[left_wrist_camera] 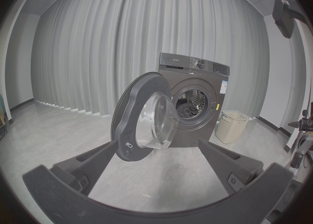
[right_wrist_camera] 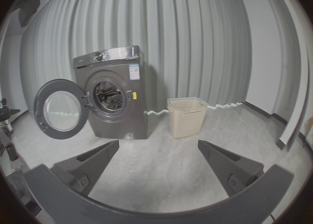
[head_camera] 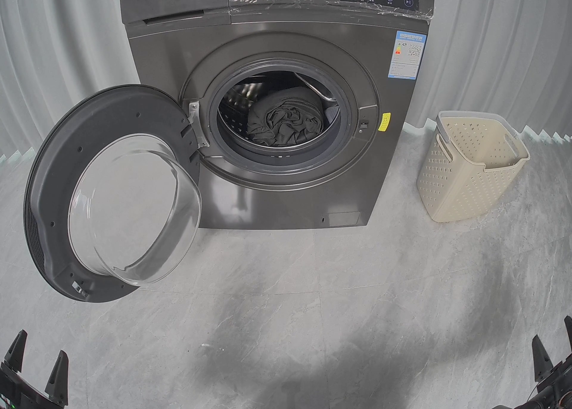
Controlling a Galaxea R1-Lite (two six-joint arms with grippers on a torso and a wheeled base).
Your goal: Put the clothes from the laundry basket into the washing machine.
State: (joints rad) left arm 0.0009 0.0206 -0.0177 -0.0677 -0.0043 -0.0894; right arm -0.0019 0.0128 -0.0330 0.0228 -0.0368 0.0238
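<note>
A grey front-loading washing machine (head_camera: 280, 94) (left_wrist_camera: 195, 97) (right_wrist_camera: 112, 94) stands ahead with its round door (head_camera: 113, 195) swung wide open to the left. Dark grey clothes (head_camera: 286, 121) (right_wrist_camera: 112, 100) lie bunched inside the drum. To the machine's right stands a cream laundry basket (head_camera: 471, 166) (left_wrist_camera: 232, 126) (right_wrist_camera: 186, 116); its inside looks bare. My left gripper (head_camera: 37, 362) (left_wrist_camera: 156, 146) is low at the near left, open and holding nothing. My right gripper (head_camera: 554, 347) (right_wrist_camera: 156, 146) is low at the near right, open too.
Grey marble-look floor (head_camera: 310, 309) stretches between me and the machine. Pale curtains (head_camera: 59, 40) hang behind. The open door juts out over the floor on the left. Some dark equipment (left_wrist_camera: 303, 136) stands by the side wall.
</note>
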